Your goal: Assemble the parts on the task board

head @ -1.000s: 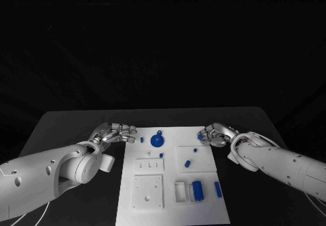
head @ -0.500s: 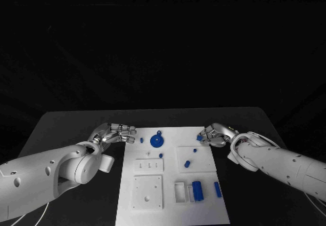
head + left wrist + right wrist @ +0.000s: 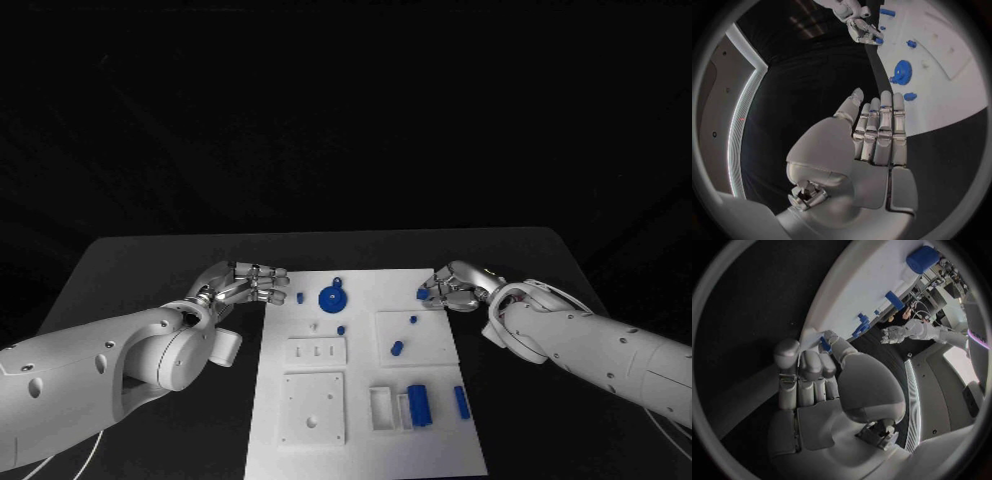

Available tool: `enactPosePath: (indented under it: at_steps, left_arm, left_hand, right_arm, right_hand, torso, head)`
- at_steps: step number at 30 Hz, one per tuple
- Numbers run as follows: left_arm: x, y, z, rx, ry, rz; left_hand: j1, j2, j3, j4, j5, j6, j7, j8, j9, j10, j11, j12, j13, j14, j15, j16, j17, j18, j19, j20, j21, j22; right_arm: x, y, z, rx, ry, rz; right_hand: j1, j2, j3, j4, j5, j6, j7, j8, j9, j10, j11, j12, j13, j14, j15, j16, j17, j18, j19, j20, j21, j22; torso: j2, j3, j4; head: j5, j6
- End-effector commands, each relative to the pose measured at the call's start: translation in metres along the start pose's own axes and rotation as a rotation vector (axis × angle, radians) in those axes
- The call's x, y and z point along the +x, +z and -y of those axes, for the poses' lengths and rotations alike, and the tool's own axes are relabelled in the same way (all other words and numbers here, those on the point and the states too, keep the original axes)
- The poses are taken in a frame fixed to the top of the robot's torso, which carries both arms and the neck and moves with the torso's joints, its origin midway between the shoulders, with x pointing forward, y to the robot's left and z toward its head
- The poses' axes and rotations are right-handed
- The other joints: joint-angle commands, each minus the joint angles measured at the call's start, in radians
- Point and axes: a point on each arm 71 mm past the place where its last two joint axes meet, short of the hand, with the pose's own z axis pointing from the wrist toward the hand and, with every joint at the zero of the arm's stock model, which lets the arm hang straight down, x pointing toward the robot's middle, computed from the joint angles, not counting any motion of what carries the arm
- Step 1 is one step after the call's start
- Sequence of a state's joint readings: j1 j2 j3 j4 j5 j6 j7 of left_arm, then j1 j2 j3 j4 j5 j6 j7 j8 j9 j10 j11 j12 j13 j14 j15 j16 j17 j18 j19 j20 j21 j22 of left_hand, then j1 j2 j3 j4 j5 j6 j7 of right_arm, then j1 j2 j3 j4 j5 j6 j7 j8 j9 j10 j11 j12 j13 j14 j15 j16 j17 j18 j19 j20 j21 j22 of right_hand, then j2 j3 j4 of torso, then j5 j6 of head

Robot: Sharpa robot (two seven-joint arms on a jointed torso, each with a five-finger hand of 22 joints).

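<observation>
On the glossy white task board [image 3: 361, 400], right robot hand [image 3: 459, 286] pinching a small blue part [image 3: 427, 293]; left robot hand [image 3: 245, 284] empty, fingers apart.

1 task board [image 3: 361, 440], white, on 1 black surface [image 3: 144, 270].
2 hands: left hand [image 3: 248, 284], right hand [image 3: 456, 286].
Blue parts, head view: 1 gear [image 3: 333, 297]; 1 small piece [image 3: 300, 297] just beside gear; 1 small peg [image 3: 342, 330]; 2 pieces on raised square plate, 1 tiny [image 3: 413, 320], 1 oval [image 3: 397, 348]; 1 cylinder [image 3: 418, 402]; 1 bar [image 3: 462, 402]; 1 piece [image 3: 427, 293] at right hand's fingers.
Total blue parts countable: 8.
</observation>
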State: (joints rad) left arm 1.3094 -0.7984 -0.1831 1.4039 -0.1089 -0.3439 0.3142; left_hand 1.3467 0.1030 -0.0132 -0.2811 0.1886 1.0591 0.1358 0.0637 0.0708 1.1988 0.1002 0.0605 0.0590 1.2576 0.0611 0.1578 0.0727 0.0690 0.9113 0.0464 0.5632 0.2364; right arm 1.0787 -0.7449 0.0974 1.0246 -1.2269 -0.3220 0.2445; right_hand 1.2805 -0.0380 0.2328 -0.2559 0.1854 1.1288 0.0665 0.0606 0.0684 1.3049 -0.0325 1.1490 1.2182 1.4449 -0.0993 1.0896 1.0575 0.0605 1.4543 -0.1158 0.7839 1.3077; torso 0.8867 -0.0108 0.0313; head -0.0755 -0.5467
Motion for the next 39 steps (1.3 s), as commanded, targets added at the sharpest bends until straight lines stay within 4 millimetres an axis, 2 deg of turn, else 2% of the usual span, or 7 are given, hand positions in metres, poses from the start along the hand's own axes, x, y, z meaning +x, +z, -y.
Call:
enactPosePath:
  at_steps: [1, 2, 9, 20, 27, 34, 39]
  left_arm:
    - [0.0023, 0.0, 0.0013, 0.008, -0.003, -0.018]
    - [0.0022, 0.0, 0.0012, 0.008, -0.003, -0.018]
    - [0.0019, -0.0002, 0.0012, 0.007, -0.003, -0.017]
    - [0.0014, -0.0007, 0.0012, 0.007, -0.003, -0.016]
    - [0.0013, -0.0009, 0.0013, 0.007, -0.003, -0.016]
    - [0.0012, -0.001, 0.0012, 0.007, -0.003, -0.016]
    - [0.0009, -0.0011, 0.0012, 0.007, -0.003, -0.016]
  left_hand:
    - [-0.001, -0.003, 0.004, 0.003, -0.003, -0.008, 0.001, 0.001, -0.001, -0.006, 0.0, -0.002, 0.001, 0.003, 0.004, -0.002, 0.0, 0.003, -0.002, -0.001, 0.006, 0.0]
    - [-0.001, -0.003, 0.004, 0.003, -0.003, -0.008, 0.001, 0.001, -0.001, -0.006, 0.0, -0.002, 0.001, 0.003, 0.004, -0.002, 0.0, 0.003, -0.002, -0.001, 0.006, 0.0]
    - [-0.001, -0.003, 0.004, 0.003, -0.003, -0.008, 0.001, 0.001, -0.001, -0.006, 0.0, -0.002, 0.001, 0.003, 0.004, -0.002, 0.0, 0.003, -0.002, -0.001, 0.006, 0.0]
    - [-0.001, -0.003, 0.004, 0.003, -0.003, -0.008, 0.001, 0.001, -0.001, -0.006, 0.0, -0.002, 0.001, 0.003, 0.004, -0.002, 0.0, 0.003, -0.002, -0.001, 0.006, 0.0]
    - [-0.001, -0.003, 0.004, 0.003, -0.003, -0.008, 0.001, 0.001, -0.001, -0.006, 0.0, -0.002, 0.001, 0.003, 0.004, -0.002, 0.0, 0.003, -0.002, -0.001, 0.006, 0.0]
    - [-0.001, -0.003, 0.004, 0.003, -0.003, -0.008, 0.001, 0.001, -0.001, -0.006, 0.0, -0.002, 0.001, 0.003, 0.004, -0.002, 0.0, 0.003, -0.002, -0.001, 0.006, 0.0]
    - [-0.001, -0.003, 0.004, 0.003, -0.003, -0.008, 0.001, 0.001, -0.001, -0.006, 0.0, -0.002, 0.001, 0.003, 0.004, -0.002, 0.0, 0.003, -0.002, -0.001, 0.006, 0.0]
  right_arm:
    - [0.0014, -0.0003, 0.0007, 0.003, -0.014, 0.004]
    - [0.0011, -0.0004, 0.001, 0.004, -0.015, 0.007]
    - [-0.0011, -0.0014, 0.0034, 0.017, -0.024, 0.024]
    - [-0.0028, -0.004, 0.0041, 0.017, -0.026, 0.022]
    - [-0.0025, -0.0049, 0.0024, 0.006, -0.02, 0.013]
    - [-0.0014, -0.005, 0.0005, -0.003, -0.012, 0.003]
    - [-0.001, -0.0051, -0.0002, -0.005, -0.01, -0.001]
  right_hand:
    - [-0.008, -0.003, -0.024, 0.008, 0.028, -0.014, 0.015, 0.002, -0.002, 0.0, 0.013, 0.003, -0.003, -0.002, 0.013, 0.003, 0.001, 0.0, 0.004, 0.005, -0.006, 0.092]
    - [-0.008, -0.008, -0.039, 0.013, 0.043, -0.024, 0.027, 0.003, -0.002, -0.001, 0.023, 0.003, -0.003, -0.001, 0.021, 0.004, 0.003, 0.003, 0.005, 0.011, -0.007, 0.092]
    - [0.018, -0.014, -0.127, 0.039, 0.066, -0.08, 0.044, 0.003, -0.001, -0.006, 0.035, 0.004, -0.013, -0.004, 0.033, 0.008, 0.0, 0.022, 0.008, 0.03, -0.014, 0.092]
    - [0.024, -0.008, -0.125, 0.035, 0.067, -0.057, 0.038, 0.002, -0.001, -0.003, 0.033, 0.008, -0.013, -0.002, 0.031, 0.012, 0.003, 0.021, 0.011, 0.029, -0.01, 0.093]
    - [0.006, 0.034, -0.054, 0.014, 0.033, 0.023, 0.016, 0.001, -0.001, -0.004, 0.018, 0.012, -0.01, -0.002, 0.02, 0.012, 0.004, 0.013, 0.01, 0.018, -0.006, 0.094]
    - [-0.004, 0.054, 0.029, -0.01, -0.002, 0.056, 0.012, 0.002, 0.0, -0.008, 0.014, 0.008, -0.009, -0.003, 0.016, 0.009, 0.004, 0.008, 0.005, 0.013, -0.007, 0.093]
    - [-0.023, 0.039, 0.105, -0.019, 0.011, 0.059, 0.012, 0.002, 0.0, -0.008, 0.014, 0.01, -0.005, -0.003, 0.016, 0.009, 0.005, 0.009, 0.003, 0.012, -0.002, 0.094]
  torso:
    - [0.0, 0.0002, 0.0]
    - [-0.001, 0.0005, -0.0001]
    - [0.0, 0.0003, -0.0006]
    - [0.0, 0.0019, -0.0019]
    - [0.0, 0.0026, -0.0011]
    - [0.0, 0.0013, 0.0002]
    - [0.001, 0.0005, 0.0004]
  head:
    - [0.0, -0.001]
    - [-0.001, 0.0]
    - [0.0, 0.0]
    - [-0.003, 0.001]
    - [-0.005, 0.001]
    - [-0.007, 0.0]
    - [-0.007, -0.001]
